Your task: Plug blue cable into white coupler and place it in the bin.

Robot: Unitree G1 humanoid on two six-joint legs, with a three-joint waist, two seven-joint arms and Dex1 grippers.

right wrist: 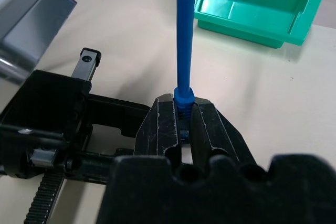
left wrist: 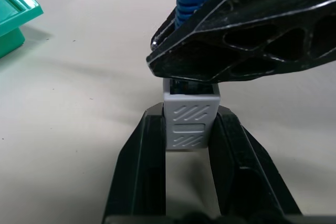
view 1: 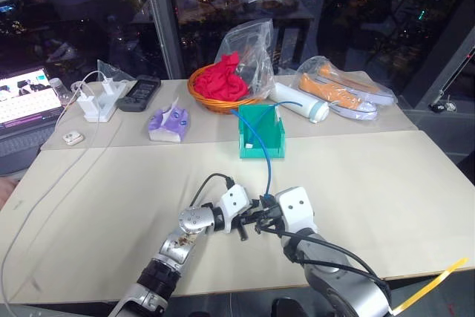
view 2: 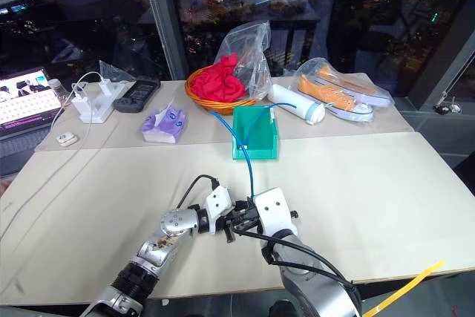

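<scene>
The tiny white boxy plastic coupler (left wrist: 191, 119) sits clamped in the left pincer (left wrist: 190, 145), socket turned toward the thin light-blue cable (right wrist: 183, 35). The right pincer (right wrist: 183, 124) is closed on the cable's plug boot, pressing it at the socket (seating cannot be judged). Both hover near the tabletop's (view 1: 386, 183) front edge; the cable trails back into the teal-green plastic bin (view 1: 261, 133) mid-table.

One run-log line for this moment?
left claw: shut on white coupler | right claw: shut on blue cable plug at coupler mouth | bin: holds cable's far end
</scene>
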